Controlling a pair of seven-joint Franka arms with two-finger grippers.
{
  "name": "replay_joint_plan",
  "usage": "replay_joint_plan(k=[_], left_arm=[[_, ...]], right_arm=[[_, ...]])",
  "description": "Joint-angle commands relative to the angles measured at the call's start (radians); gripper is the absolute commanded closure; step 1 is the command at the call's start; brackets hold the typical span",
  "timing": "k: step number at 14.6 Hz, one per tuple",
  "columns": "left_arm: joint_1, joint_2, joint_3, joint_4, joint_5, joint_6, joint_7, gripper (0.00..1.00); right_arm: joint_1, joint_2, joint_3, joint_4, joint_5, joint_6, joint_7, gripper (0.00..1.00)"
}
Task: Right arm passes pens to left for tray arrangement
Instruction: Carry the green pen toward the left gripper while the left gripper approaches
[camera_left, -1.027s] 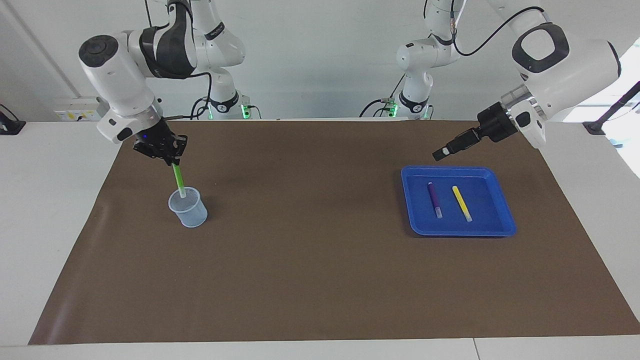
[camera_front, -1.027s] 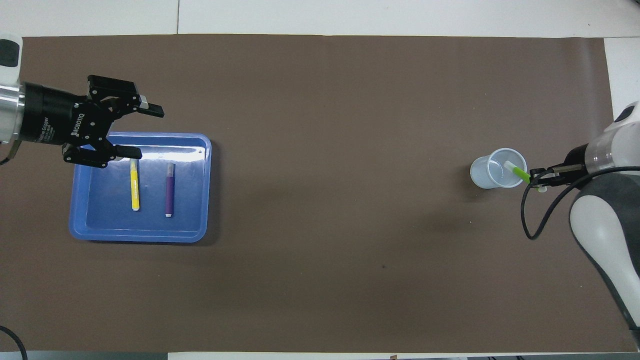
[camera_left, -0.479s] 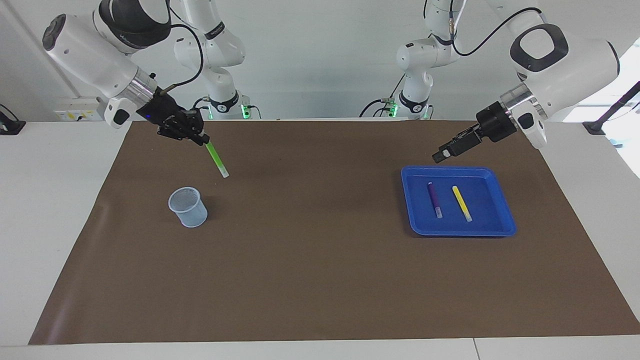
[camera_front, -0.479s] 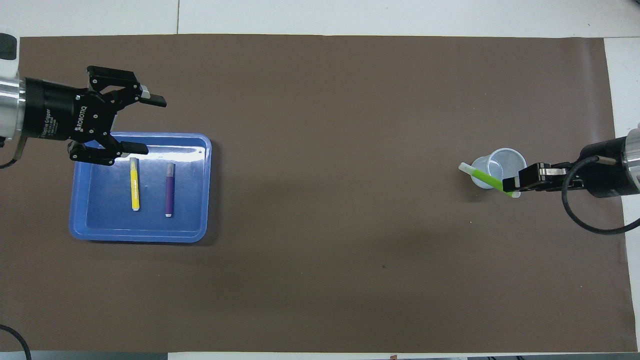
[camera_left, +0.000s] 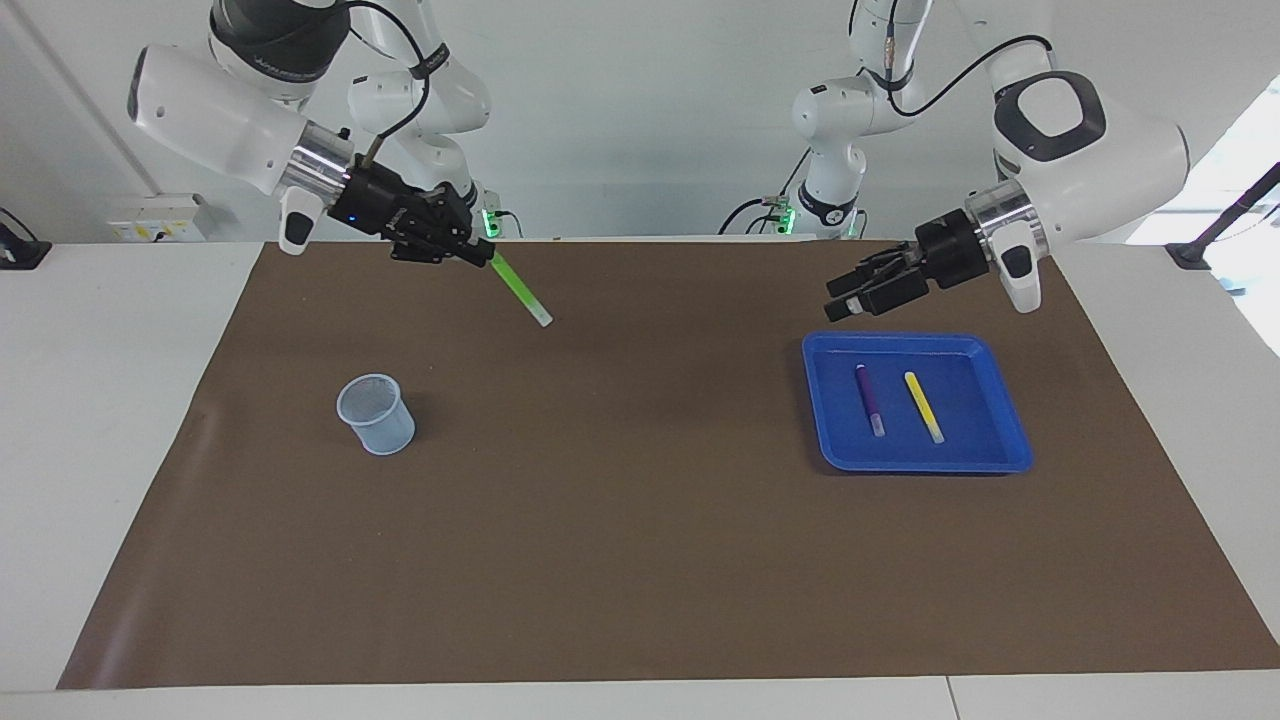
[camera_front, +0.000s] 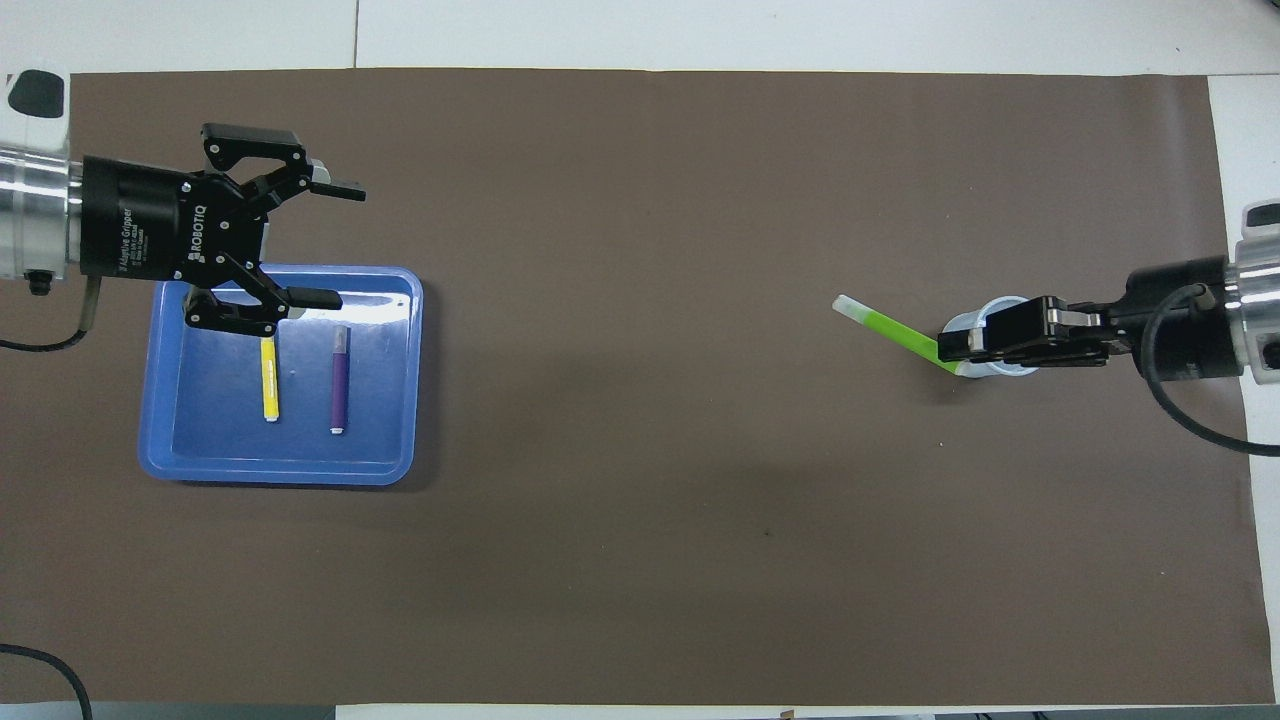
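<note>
We note the brown mat (camera_left: 640, 560) covering the table. Blue tray (camera_left: 1000, 455) at the left arm's end; purple pen (camera_left: 869, 399) and yellow pen (camera_left: 924, 406) lie in it, apart. Clear cup (camera_left: 376, 413) at the right arm's end. Left gripper (camera_left: 838, 298) over the tray's robot-side rim, fingers wide, empty. Right gripper (camera_left: 482, 257) in the air over the mat, fingers clamped on the green pen (camera_left: 520, 288), which slants downward.

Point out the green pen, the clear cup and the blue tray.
green pen (camera_left: 519, 289), facing view, middle of its green barrel.
clear cup (camera_left: 377, 416), facing view, its side wall.
blue tray (camera_front: 190, 400), overhead view, bare floor beside the yellow pen.
</note>
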Motion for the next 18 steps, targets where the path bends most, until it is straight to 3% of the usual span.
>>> replay_joint_plan(k=[1,4,7,13,18], left_arm=[[-0.147,-0.065,0.006,-0.111,-0.085,0.151,-0.013,0.00],[-0.230,-0.091,0.006,-0.159,-0.188,0.241,-0.008,0.00],[-0.324,-0.099,0.006,-0.185,-0.271,0.413,-0.011,0.00],[-0.405,-0.111,0.006,-0.220,-0.308,0.624,-0.018,0.03],[-0.393,-0.125,0.014,-0.222,-0.310,0.574,-0.018,0.12]], right_arm=[[-0.001,0.004,0.056,-0.006,0.091,0.060,0.034,1.00],[-0.001,0.016,0.116,-0.009,0.171,0.136,0.042,1.00],[-0.001,0.032,0.160,-0.009,0.174,0.183,0.062,1.00],[0.002,0.045,0.185,-0.009,0.174,0.202,0.065,1.00],[0.002,0.045,0.185,-0.009,0.172,0.200,0.071,1.00]])
